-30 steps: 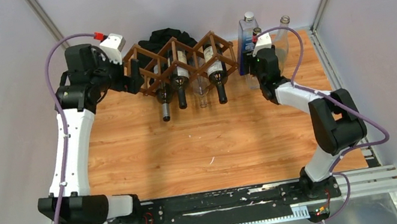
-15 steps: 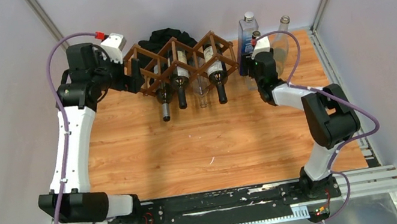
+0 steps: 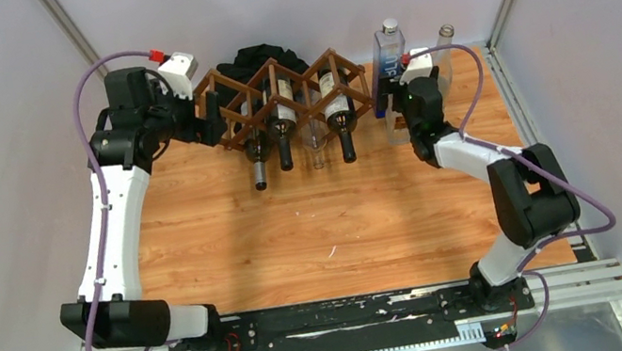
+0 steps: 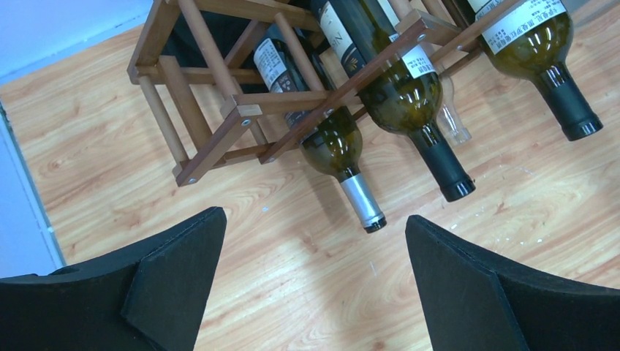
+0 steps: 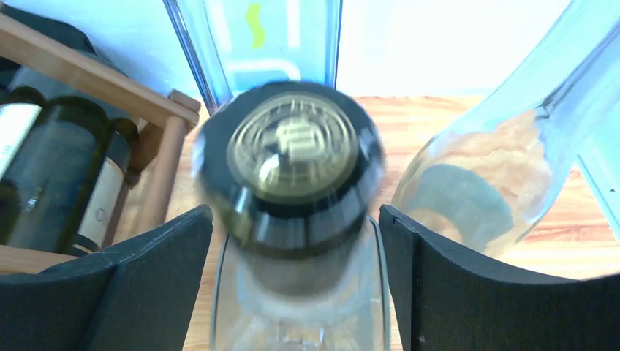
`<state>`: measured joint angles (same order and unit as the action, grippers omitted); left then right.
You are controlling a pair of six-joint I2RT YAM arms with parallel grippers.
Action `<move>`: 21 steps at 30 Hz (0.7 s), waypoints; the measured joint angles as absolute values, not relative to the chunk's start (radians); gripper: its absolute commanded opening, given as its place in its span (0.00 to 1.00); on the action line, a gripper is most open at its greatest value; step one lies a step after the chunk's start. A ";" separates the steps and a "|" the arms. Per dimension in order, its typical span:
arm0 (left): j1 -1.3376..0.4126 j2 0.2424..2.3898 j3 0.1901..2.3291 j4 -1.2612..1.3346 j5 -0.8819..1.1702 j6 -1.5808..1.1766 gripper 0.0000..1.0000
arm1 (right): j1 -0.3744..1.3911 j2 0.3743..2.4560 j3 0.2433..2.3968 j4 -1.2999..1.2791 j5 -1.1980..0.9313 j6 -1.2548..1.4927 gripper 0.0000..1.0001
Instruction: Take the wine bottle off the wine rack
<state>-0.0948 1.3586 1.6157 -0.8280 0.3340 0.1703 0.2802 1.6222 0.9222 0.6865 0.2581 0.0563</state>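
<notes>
The dark wooden wine rack (image 3: 290, 74) (image 4: 241, 110) stands at the back of the table. Three dark wine bottles (image 3: 281, 123) (image 4: 398, 110) lie in it, necks pointing toward me. A clear bottle (image 3: 316, 151) (image 4: 453, 124) lies between them. My left gripper (image 3: 208, 121) (image 4: 314, 241) hangs open by the rack's left end, holding nothing. My right gripper (image 3: 406, 107) (image 5: 296, 219) points almost level at an upright clear glass bottle with a black and gold cap (image 5: 292, 157), right of the rack. Its jaws are open on either side of that bottle's neck.
A tall blue bottle (image 3: 387, 53) (image 5: 256, 44) and another clear bottle (image 3: 444, 53) (image 5: 482, 175) stand close around the right gripper. A black cloth heap (image 3: 263, 55) lies behind the rack. Grey walls close in the table on three sides.
The right gripper's jaws have spread wider around the capped clear bottle, and its wrist has shifted slightly. The left arm has not moved.
</notes>
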 measured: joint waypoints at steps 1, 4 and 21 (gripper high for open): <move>-0.095 1.359 1.616 -0.830 0.334 0.170 1.00 | 0.280 1.609 0.923 0.686 0.257 0.057 0.89; -0.095 1.358 1.616 -0.839 0.334 0.170 1.00 | 0.280 1.552 0.923 0.661 0.253 0.058 0.89; -0.095 1.359 1.657 -0.881 0.300 0.156 1.00 | 0.459 1.227 1.054 0.247 0.261 0.044 0.91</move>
<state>-0.0948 1.3586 1.6569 -0.8806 0.3004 0.1562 0.4595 1.2274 1.0538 0.2474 0.2607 0.0441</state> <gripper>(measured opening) 0.998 0.907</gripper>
